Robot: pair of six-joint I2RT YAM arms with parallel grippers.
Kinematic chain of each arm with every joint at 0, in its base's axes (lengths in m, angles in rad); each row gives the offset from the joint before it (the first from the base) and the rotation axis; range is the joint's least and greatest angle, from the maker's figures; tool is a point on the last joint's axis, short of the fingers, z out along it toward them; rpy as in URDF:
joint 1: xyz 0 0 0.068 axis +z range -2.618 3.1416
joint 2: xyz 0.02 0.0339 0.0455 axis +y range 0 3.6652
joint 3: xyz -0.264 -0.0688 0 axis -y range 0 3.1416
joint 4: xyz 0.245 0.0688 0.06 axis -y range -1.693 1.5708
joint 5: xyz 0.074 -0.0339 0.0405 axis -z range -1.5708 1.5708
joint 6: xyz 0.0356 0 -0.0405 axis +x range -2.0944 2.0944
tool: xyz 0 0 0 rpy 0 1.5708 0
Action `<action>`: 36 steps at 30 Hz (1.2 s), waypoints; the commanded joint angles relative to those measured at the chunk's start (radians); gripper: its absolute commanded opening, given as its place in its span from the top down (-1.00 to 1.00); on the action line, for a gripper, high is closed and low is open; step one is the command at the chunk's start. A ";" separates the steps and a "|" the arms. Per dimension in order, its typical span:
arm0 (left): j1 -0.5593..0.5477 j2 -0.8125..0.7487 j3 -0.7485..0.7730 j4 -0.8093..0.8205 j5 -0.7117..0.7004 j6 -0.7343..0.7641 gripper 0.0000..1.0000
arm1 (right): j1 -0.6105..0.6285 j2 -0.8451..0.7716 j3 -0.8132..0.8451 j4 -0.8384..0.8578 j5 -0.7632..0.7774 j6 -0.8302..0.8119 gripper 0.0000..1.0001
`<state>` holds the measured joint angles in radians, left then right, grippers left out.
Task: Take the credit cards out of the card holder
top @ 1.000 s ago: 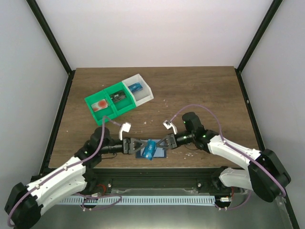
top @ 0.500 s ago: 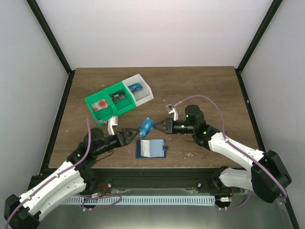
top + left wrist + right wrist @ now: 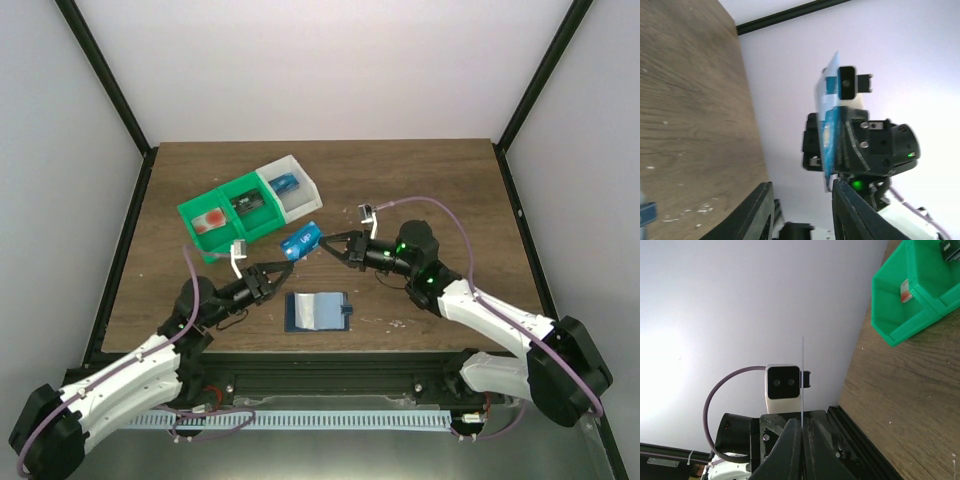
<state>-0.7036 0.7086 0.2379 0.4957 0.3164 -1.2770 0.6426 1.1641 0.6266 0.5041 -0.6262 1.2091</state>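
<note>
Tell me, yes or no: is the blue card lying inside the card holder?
No, the right gripper holds the blue card in the air, apart from the open card holder.

A: Right wrist view: blue card [image 3: 802, 380] edge-on, face unseen. Green tray [image 3: 887, 310] cut off at upper right of frame.
B: Noted. Top view: card holder [image 3: 318, 311] pockets too small to tell contents; card print unreadable.

A dark wooden table [image 3: 430, 190] stands inside plain white walls [image 3: 320, 60]. Black frame posts [image 3: 112, 85] edge the corners.
</note>
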 commanded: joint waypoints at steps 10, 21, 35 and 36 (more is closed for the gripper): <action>-0.012 -0.007 -0.024 0.164 -0.077 -0.060 0.55 | -0.008 -0.011 -0.071 0.096 -0.005 0.090 0.99; -0.014 -0.003 -0.012 0.107 -0.100 -0.050 1.00 | -0.008 -0.019 -0.094 0.094 -0.025 0.087 0.99; 0.010 -0.037 -0.007 -0.004 -0.132 0.006 1.00 | -0.008 -0.112 -0.120 -0.106 0.017 -0.074 -0.22; 0.018 -0.038 -0.001 -0.017 -0.133 0.013 1.00 | -0.008 -0.128 -0.121 -0.140 0.028 -0.095 -0.35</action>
<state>-0.7067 0.6865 0.2184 0.5259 0.2012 -1.3006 0.6380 1.0943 0.5018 0.4747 -0.6312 1.2064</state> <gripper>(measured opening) 0.013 0.586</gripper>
